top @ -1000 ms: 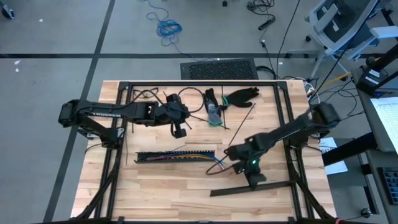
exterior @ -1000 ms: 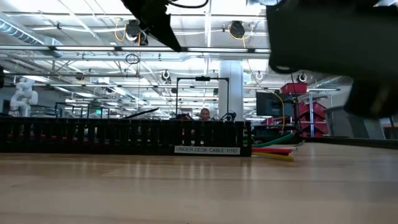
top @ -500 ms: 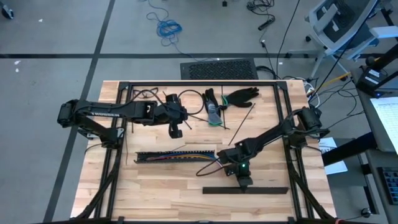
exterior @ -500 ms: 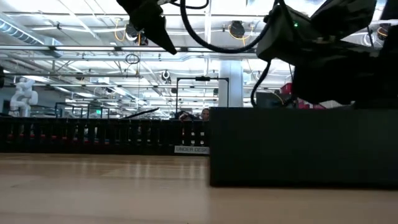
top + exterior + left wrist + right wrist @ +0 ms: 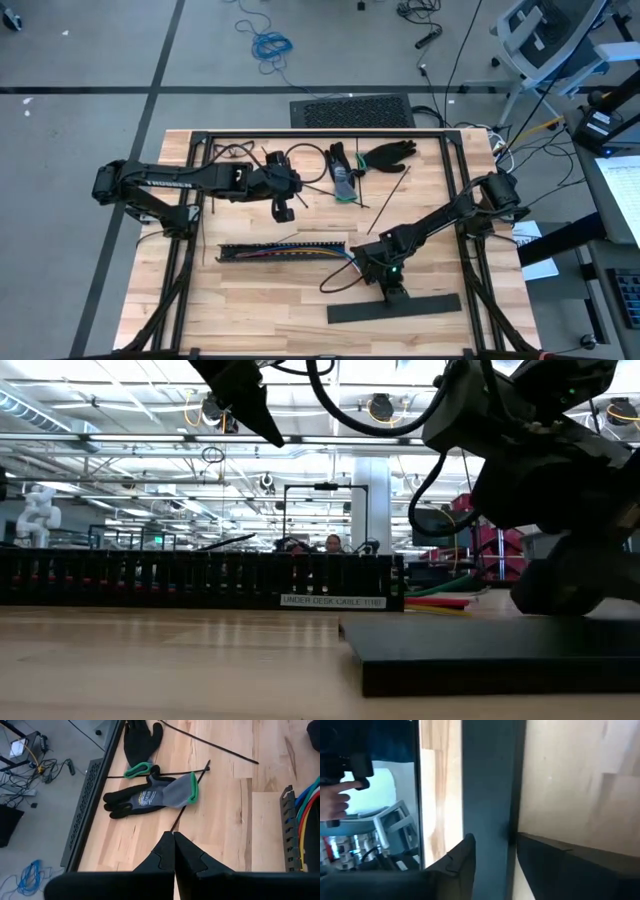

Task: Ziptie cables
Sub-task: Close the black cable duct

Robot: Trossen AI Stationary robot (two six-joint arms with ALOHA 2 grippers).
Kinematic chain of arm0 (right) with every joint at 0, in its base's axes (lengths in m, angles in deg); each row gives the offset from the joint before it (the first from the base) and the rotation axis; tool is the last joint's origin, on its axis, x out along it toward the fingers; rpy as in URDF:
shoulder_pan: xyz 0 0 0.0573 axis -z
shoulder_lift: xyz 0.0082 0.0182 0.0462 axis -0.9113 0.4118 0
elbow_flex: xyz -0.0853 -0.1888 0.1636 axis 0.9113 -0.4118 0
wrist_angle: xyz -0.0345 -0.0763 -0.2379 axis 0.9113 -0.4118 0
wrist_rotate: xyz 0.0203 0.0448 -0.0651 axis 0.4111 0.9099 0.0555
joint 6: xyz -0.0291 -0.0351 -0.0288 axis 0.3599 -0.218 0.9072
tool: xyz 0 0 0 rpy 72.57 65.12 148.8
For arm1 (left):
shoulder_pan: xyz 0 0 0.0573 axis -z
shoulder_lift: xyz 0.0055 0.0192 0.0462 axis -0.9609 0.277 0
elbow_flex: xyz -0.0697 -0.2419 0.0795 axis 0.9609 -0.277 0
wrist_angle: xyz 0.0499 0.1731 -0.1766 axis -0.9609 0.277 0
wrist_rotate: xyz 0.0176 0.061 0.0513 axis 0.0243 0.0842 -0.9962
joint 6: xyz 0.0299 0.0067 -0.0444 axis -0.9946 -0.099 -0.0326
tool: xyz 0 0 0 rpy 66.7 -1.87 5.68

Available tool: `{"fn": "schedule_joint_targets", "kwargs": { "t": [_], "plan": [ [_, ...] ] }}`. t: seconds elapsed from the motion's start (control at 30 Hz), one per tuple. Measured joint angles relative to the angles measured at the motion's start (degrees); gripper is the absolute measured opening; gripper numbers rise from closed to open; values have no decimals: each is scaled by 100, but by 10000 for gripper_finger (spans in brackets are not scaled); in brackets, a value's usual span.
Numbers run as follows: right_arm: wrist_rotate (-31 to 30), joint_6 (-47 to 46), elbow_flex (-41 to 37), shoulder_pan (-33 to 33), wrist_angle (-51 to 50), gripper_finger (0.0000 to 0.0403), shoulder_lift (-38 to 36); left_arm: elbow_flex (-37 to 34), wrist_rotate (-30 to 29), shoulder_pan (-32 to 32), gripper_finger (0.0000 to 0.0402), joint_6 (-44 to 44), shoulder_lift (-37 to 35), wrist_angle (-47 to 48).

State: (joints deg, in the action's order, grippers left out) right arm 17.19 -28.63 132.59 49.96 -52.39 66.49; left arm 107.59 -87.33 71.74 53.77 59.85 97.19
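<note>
A: What's changed around the slotted rail [image 5: 283,249]?

B: The flat black lid [image 5: 394,308] now lies flat on the worktop [image 5: 260,310], just in front of the rail's right end. Half a second ago it stood on edge; a second ago the right hand [image 5: 392,292] was carrying it.

A: And that hand?

B: Right over the lid. Its fingers have parted and straddle the strip, so I'd call it a release under way.

A: The left hand [image 5: 287,210]?

B: Closed on nothing, hovering behind the rail, near the gloves [image 5: 150,795].

A: Where are the cables [image 5: 290,253]?

B: Lying in the rail, their ends spilling out at its right end, beside the lid. The zipties [image 5: 385,203] lie behind the rail, untouched. With the lid off, the cables look reachable, but no tying has begun.
</note>
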Motion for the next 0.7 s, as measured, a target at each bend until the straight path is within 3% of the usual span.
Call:
{"fn": "schedule_joint_targets", "kwargs": {
  "t": [0.27,0.4,0.57,0.63,0.7],
  "plan": [
    [-200,342,-2,-22,-103,178,4,0,-3,-1,0,32,0,-1],
    [-577,780,21,43,-499,187,-28,0,-5,-1,0,35,0,0],
    [-622,-59,311,203,-845,177,-55,0,87,-2,0,36,0,0],
    [-1094,-94,559,64,-1112,170,-139,0,91,0,0,36,0,0],
    [-2097,-32,845,-89,-1475,163,-205,0,114,-1,0,43,0,1]
  ]
}}
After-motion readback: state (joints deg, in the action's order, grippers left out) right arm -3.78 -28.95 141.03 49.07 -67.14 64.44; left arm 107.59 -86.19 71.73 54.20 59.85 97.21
